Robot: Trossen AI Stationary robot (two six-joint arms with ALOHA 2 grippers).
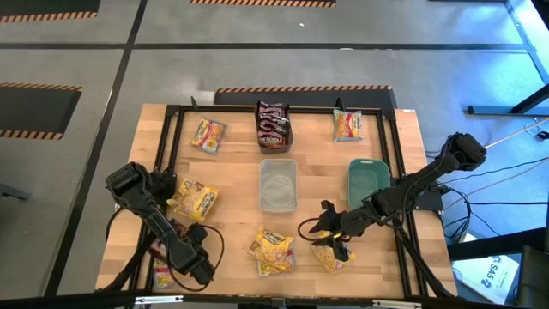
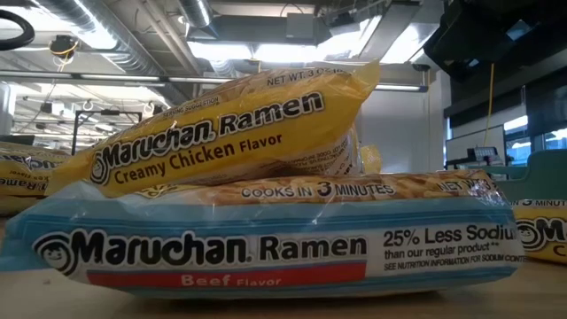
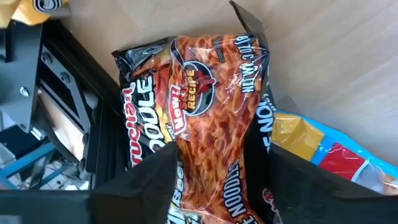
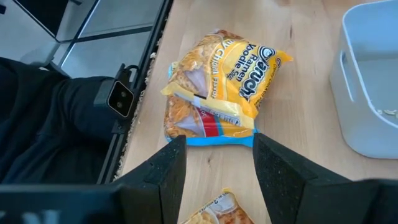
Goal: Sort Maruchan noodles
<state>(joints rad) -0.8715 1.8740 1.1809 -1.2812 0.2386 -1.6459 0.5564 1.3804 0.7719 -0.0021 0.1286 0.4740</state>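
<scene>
In the left wrist view, a dark brown-red noodle packet (image 3: 205, 106) lies at the table's near left corner. One end reaches over the black frame rail, and a blue and yellow packet (image 3: 317, 146) lies beside it. My left gripper (image 3: 221, 155) is open and points steeply down over the dark packet, one finger at each long side. My right gripper (image 4: 217, 155) holds a yellow packet above the table's near right part. It faces a yellow packet (image 4: 224, 68) stacked on a blue one (image 2: 266, 248). My left gripper comes from above with its fingers (image 3: 149, 180) beside the dark packet's two long sides (image 3: 186, 155), across its width. Whether they touch it, I cannot tell. The packet lies flat on the table.
Along the table's middle stand a dark bin (image 1: 274, 124) with dark packets, a clear bin (image 1: 278, 184) and a teal bin (image 1: 367, 182). Loose packets lie at the far left (image 1: 208, 135), far right (image 1: 347, 124) and left (image 1: 196, 199). A black frame (image 1: 171, 120) borders the tabletop.
</scene>
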